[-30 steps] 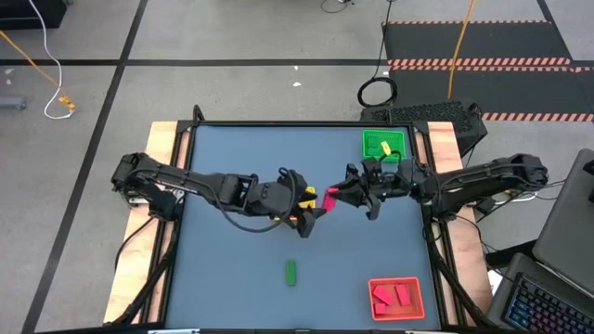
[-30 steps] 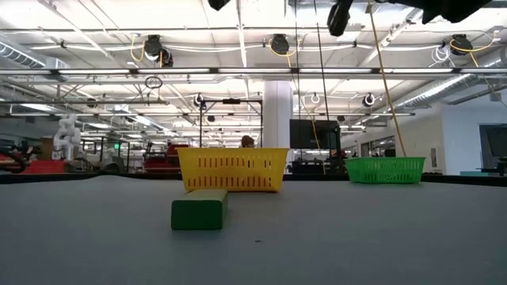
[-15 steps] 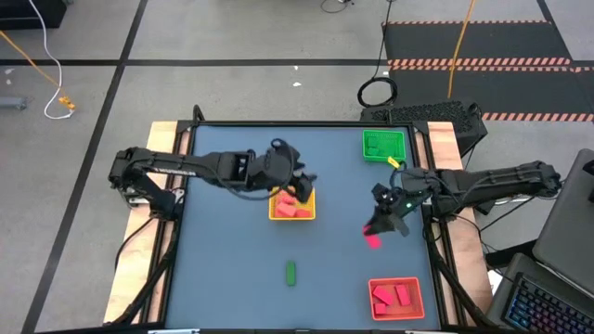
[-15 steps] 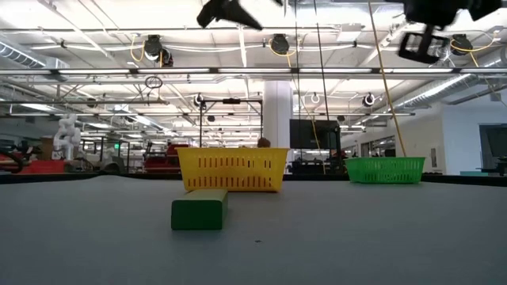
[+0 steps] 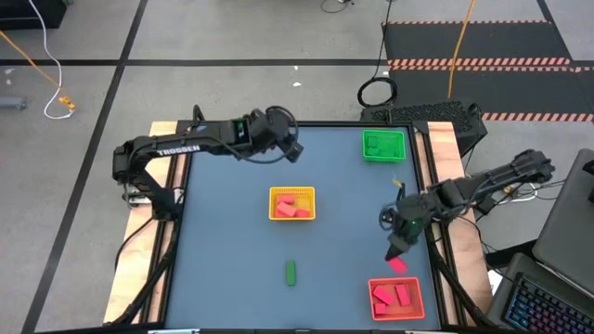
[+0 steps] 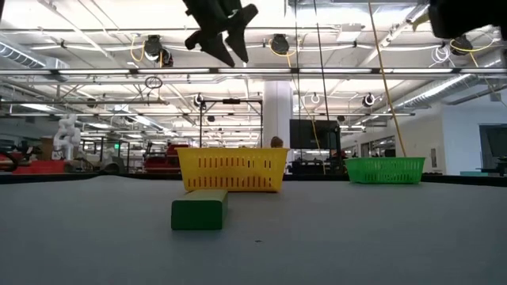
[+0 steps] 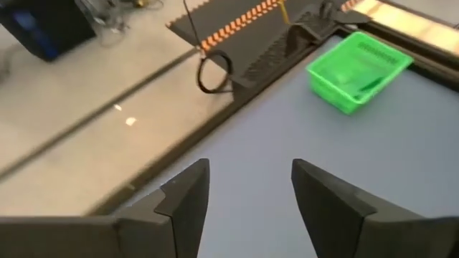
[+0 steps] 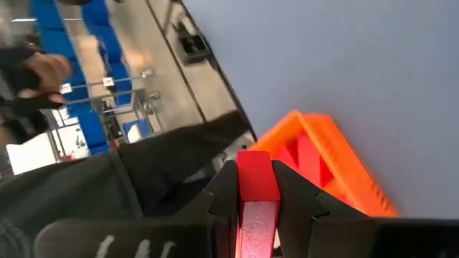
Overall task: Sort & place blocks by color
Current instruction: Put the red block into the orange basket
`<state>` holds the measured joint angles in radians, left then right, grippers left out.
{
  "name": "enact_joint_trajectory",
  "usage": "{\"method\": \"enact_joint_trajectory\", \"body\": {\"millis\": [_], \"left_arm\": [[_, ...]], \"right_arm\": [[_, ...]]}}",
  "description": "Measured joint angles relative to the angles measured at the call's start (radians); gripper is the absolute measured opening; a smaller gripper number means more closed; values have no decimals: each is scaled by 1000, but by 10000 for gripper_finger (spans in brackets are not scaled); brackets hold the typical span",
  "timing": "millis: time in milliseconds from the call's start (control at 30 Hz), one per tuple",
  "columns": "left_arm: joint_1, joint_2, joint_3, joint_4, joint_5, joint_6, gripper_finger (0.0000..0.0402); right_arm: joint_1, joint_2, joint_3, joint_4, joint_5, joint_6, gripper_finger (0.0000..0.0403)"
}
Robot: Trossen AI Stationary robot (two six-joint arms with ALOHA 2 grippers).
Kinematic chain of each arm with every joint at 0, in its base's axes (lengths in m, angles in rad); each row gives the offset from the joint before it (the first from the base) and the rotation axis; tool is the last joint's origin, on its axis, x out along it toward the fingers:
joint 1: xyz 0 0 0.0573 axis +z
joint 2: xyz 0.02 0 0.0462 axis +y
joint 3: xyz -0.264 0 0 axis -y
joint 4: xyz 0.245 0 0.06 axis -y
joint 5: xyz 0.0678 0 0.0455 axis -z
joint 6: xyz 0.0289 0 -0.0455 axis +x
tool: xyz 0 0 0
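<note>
My right gripper [image 5: 395, 252] is shut on a red block [image 5: 398, 264] in the air, just on the far side of the orange tray [image 5: 415, 299], which holds red blocks. The right wrist view shows this red block [image 8: 255, 179] between the fingers, with the orange tray [image 8: 337, 172] beyond it. My left gripper [image 5: 290, 148] hovers open and empty high over the far part of the table; it also shows as the left gripper [image 7: 249, 197] in its own wrist view. A green block [image 5: 290, 272] lies flat on the table near the front. The yellow tray [image 5: 292, 216] holds red and orange-red blocks. My right gripper pinches the red block by two opposite sides [image 8: 256, 204] between its two fingers. The block's free end sticks out past the fingertips [image 8: 224, 188]. The fingers slant down toward the table's near edge. The block is lifted clear of table and tray.
A green tray [image 5: 384, 146] stands at the far right corner, also seen as the green tray [image 7: 358, 68] from the left wrist. In the low view the green block [image 6: 200, 212] lies in front of the yellow tray [image 6: 234, 169]. Bare table lies left of the yellow tray.
Both grippers stood together over the table's middle with the red block between them. My right gripper has carried the block toward the near right, down toward the orange tray, rolling its wrist. My left gripper has swung away toward the far edge, leaving the yellow tray uncovered.
</note>
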<state>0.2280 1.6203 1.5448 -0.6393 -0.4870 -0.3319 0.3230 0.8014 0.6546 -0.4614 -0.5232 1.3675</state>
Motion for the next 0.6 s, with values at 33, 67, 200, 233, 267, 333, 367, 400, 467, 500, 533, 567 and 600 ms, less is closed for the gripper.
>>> {"method": "enact_joint_trajectory", "body": {"millis": [33,67,200,233,267,333,367,400,467,500,533,567,600], "left_arm": [[13,0,0,9,0,33,197],[25,0,0,18,0,59,195],[63,0,0,73,2,114,187],[70,0,0,90,3,121,187],[76,0,0,109,7,129,187],[82,0,0,138,32,142,186],[85,0,0,147,44,145,186],[86,0,0,152,52,143,186],[86,0,0,157,72,134,186],[86,0,0,159,77,129,186],[86,0,0,161,79,126,186],[86,0,0,164,79,122,186],[86,0,0,165,79,121,186]], "right_arm": [[20,8,0,-3,1,39,46],[41,18,0,-8,10,77,46],[137,74,0,-7,106,244,46],[162,95,0,-7,123,286,46],[186,115,0,-4,135,326,46],[237,165,0,17,162,412,46],[262,191,0,42,173,457,46],[288,219,0,74,185,496,46],[333,277,0,131,188,567,46],[354,306,0,163,187,592,46],[373,331,0,191,190,607,46],[388,353,0,213,202,622,46],[403,370,0,233,213,640,46]]}}
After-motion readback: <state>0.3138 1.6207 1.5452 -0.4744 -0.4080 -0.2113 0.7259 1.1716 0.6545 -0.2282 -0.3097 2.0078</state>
